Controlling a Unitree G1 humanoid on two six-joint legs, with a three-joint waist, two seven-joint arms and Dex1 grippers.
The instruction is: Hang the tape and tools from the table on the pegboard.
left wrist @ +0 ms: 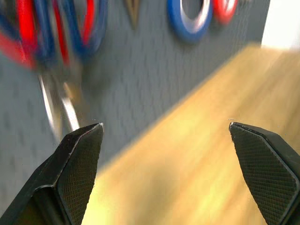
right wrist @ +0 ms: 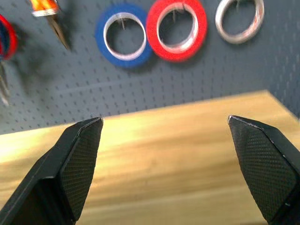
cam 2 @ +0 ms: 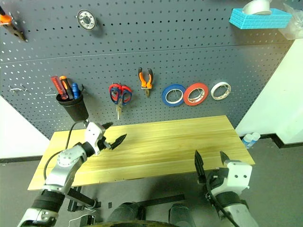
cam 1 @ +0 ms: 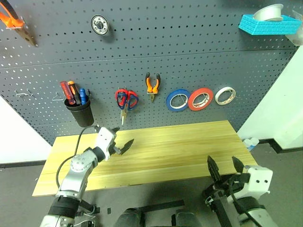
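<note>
Your right end effector [cam 1: 226, 166] hangs released and empty at the bench's [cam 1: 180, 146] near edge; your left end effector [cam 1: 121, 140], also spread with nothing between its fingers, hovers over the far left. Beyond them on the pegboard [cam 1: 189, 61] hang red-handled scissors [cam 1: 126, 100], pliers [cam 1: 152, 85], blue roll [cam 1: 177, 100], red tape [cam 1: 200, 99] and white roll [cam 1: 225, 95], with screwdrivers in a black cup [cam 1: 81, 112].

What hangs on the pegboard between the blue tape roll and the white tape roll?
The red tape roll hangs between the blue tape roll and the white tape roll, seen in both eye views and the right wrist view.
</note>
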